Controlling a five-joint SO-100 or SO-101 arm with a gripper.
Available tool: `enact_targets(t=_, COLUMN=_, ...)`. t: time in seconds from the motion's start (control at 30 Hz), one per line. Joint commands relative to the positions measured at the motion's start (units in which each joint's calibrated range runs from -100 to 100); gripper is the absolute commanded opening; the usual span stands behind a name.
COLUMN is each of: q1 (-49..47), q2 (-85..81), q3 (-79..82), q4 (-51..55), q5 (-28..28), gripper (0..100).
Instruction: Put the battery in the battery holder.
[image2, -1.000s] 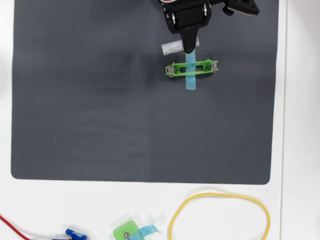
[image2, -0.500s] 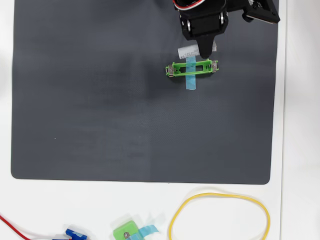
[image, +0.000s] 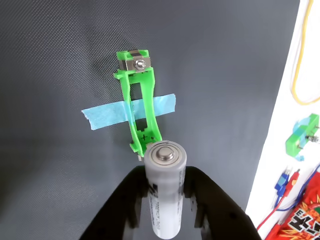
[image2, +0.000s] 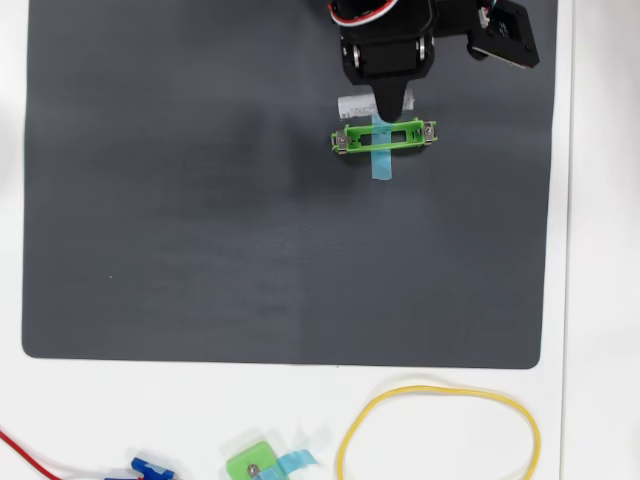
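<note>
Claw (image2: 388, 105) above battery holder (image2: 385, 137)

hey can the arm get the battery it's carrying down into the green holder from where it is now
Probably yes. The tool grips the battery just short of the battery holder, whose open slot shows nothing inside. Only the blue tape crosses it, apparently underneath the frame.
</note>
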Motion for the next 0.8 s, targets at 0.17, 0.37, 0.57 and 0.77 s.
enact_targets(t=0.17, q1=-2.2, q2=0.2, q3=4.9, q4=-8.5, q5=0.9, gripper=0)
enact_targets(t=0.37, q1=-4.1, q2=0.5, q3=5.2, q4=-8.7, q5=1.0, gripper=0)
enact_targets(t=0.57, q1=-3.8, q2=12.1, q3=4.4, q4=-15.1, q5=1.0, gripper=0)
enact_targets(t=0.77, q1=-5.1, q2=12.2, q3=4.4, q4=-15.3, q5=1.0, gripper=0)
